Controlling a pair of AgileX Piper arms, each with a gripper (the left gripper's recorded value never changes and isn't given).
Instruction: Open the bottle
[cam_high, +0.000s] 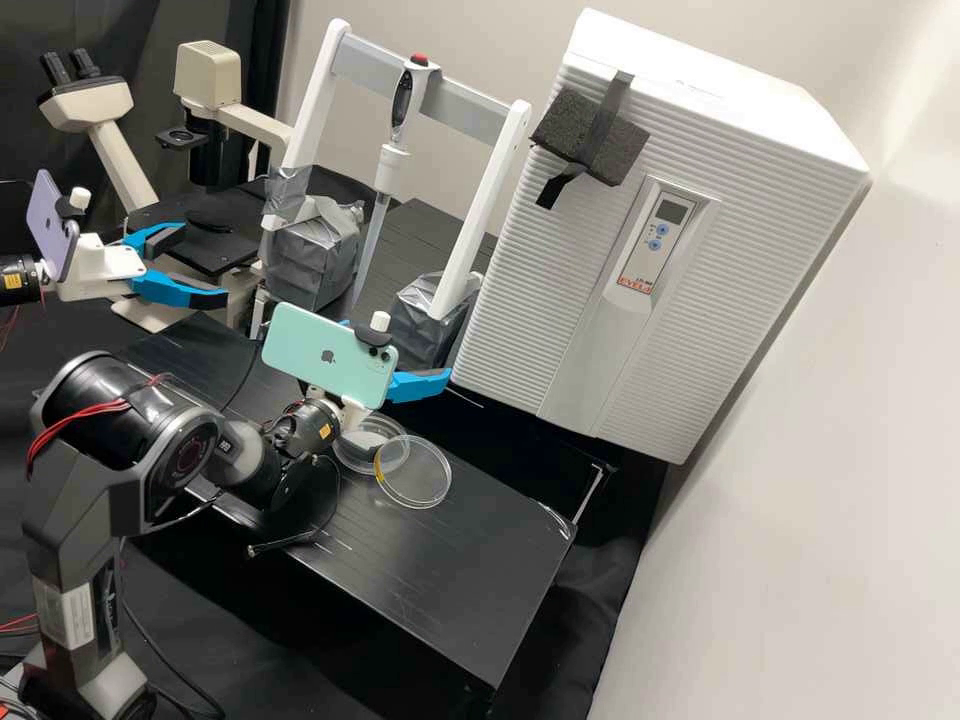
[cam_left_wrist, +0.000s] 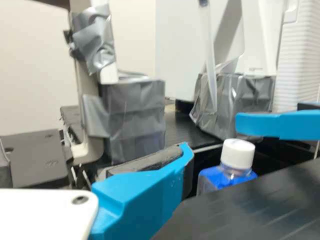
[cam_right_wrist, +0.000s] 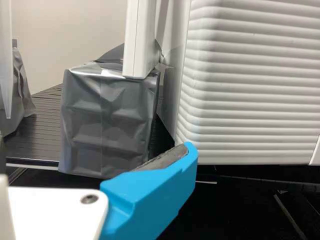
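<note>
1. The bottle (cam_left_wrist: 226, 176) stands upright beyond the bench (cam_high: 450, 560) edge, in front of a taped block (cam_left_wrist: 235, 102). It is clear and holds blue liquid. The white cap (cam_left_wrist: 238, 152) is seated on it.
2. The left gripper (cam_high: 205, 262) is spread wide with nothing between its fingers. It is held by the microscope (cam_high: 95, 110) stage. The bottle lies ahead of it, apart.
3. A level blue finger (cam_left_wrist: 280, 125) sits just above the cap. Contact and owner cannot be determined.
4. The right gripper (cam_high: 430, 380) is held above the bench, near the taped block and the white ribbed unit (cam_high: 660, 250). It is open, but how far cannot be determined.
5. Two clear dishes (cam_high: 415, 475) lie on the bench, overlapping, just beside the right gripper.
6. A pipette (cam_high: 385, 180) hangs tip-down in a white frame (cam_high: 480, 190) whose legs are taped at the foot.
</note>
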